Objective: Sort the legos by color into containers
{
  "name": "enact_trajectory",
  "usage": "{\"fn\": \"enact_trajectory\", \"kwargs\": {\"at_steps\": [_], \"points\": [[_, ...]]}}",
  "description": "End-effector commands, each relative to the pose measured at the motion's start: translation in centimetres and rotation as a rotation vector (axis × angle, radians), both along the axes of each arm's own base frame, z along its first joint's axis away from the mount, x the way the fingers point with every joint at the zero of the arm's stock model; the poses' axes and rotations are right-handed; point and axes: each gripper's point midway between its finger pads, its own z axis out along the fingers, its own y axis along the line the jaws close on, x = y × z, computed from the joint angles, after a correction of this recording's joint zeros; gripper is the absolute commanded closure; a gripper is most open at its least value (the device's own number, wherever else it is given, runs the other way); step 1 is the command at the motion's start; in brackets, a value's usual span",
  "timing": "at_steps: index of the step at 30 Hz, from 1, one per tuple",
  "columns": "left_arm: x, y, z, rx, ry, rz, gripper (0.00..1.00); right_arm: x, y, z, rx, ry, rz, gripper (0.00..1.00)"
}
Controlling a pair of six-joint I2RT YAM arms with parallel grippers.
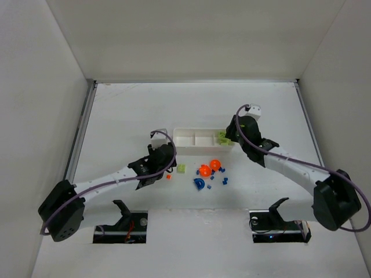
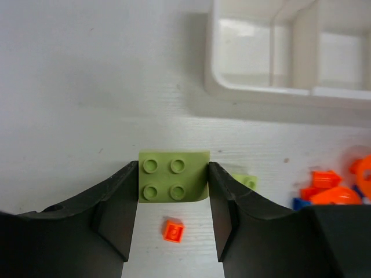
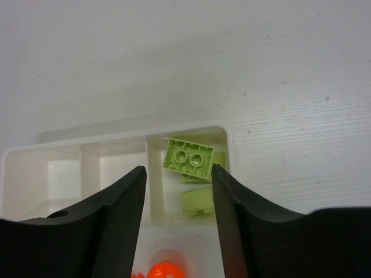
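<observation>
Sorting legos: lime-green bricks (image 1: 222, 138) are seen from above in the right-end compartment (image 1: 231, 145) of the white tray (image 1: 191, 152).
Left wrist: a four-stud lime-green brick (image 2: 174, 183) is clamped between the left gripper (image 2: 173, 174)'s fingers. Right wrist: the right gripper (image 3: 178, 171) is held wide apart, empty, above the lime-green bricks.

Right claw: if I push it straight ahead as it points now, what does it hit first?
Likely the green bricks in the tray's end compartment, though depth is unclear.
</observation>
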Motion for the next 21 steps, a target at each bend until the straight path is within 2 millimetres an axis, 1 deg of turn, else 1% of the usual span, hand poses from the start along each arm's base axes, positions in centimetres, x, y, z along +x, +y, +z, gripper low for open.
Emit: {"fn": "enact_trajectory", "kwargs": {"at_steps": [1, 3, 5, 8, 9, 11, 15, 18, 21], "points": [[1.1, -3.1, 5.4, -0.079, -0.094, -0.053, 0.79, -0.8, -1.2, 2.3, 0.057, -0.098, -0.05, 0.52], [1.5, -6.3, 7.5, -0.124, -0.113, -0.113, 0.79, -1.8, -2.0, 2.1, 0.092, -0.106, -0.073, 0.67], [2.3, -9.6, 8.7, -0.149, -0.131, -0.174, 0.79, -2.7, -3.3, 1.6, 0.111, -0.107, -0.106, 0.77], [3.5, -14.6, 10.0, -0.162, -0.157, -0.258, 0.79, -3.6, -4.9, 0.7, 0.108, -0.105, -0.157, 0.78], [4.2, -16.0, 10.3, -0.155, -0.17, -0.275, 0.79, -3.8, -5.6, 0.4, 0.104, -0.104, -0.179, 0.77], [5.5, -18.4, 10.5, -0.148, -0.182, -0.299, 0.79, -4.3, -6.8, -0.1, 0.103, -0.108, -0.221, 0.7], [7.5, -22.8, 9.7, -0.131, -0.174, -0.345, 0.78, -4.9, -8.4, -0.4, 0.115, -0.123, -0.264, 0.59], [8.9, -25.1, 8.5, -0.11, -0.166, -0.359, 0.78, -5.2, -9.0, -0.2, 0.139, -0.136, -0.285, 0.5], [10.0, -26.4, 7.4, -0.102, -0.157, -0.366, 0.77, -5.3, -9.5, -0.1, 0.151, -0.145, -0.295, 0.44]]}}
